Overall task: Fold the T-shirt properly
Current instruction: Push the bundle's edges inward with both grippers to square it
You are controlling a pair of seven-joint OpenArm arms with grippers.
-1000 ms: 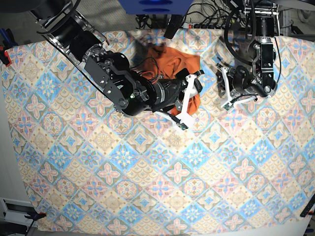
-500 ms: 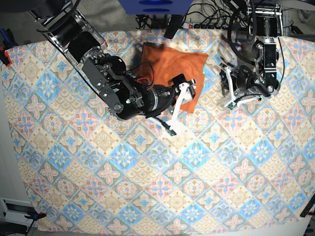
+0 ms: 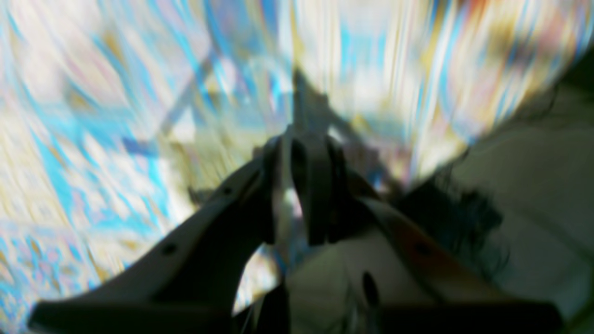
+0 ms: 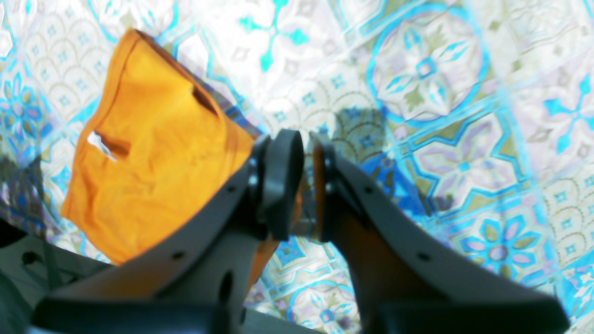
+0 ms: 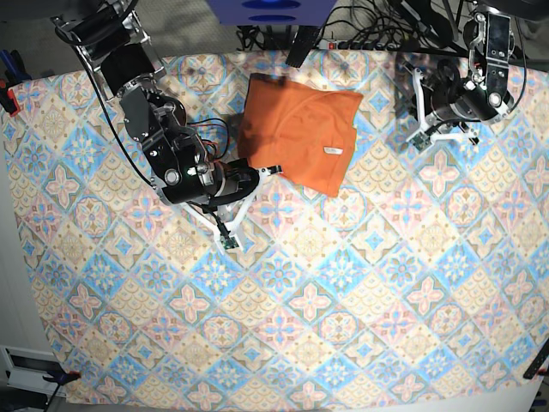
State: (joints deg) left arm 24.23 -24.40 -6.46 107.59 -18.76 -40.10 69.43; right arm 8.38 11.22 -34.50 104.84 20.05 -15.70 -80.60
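The orange T-shirt (image 5: 300, 129) lies folded into a rough rectangle at the back middle of the tablecloth, its small white tag (image 5: 333, 152) showing near its right edge. My right gripper (image 5: 229, 240) hangs left of and in front of the shirt, clear of it. In the right wrist view the right gripper (image 4: 307, 153) has its jaws almost together with nothing between them, and the T-shirt (image 4: 148, 157) lies flat behind them. My left gripper (image 5: 415, 142) is right of the shirt, apart from it. The left wrist view is motion-blurred, and the left gripper (image 3: 301, 153) looks shut and empty.
The blue-and-beige patterned tablecloth (image 5: 326, 292) covers the whole table. Cables and a power strip (image 5: 369, 43) lie beyond the back edge. A blue object (image 5: 270, 10) overhangs the back edge above the shirt.
The right gripper closed most of the way and drew back to the left and front. The left arm swung toward the back right. The shirt went from bunched to lying flat and folded.
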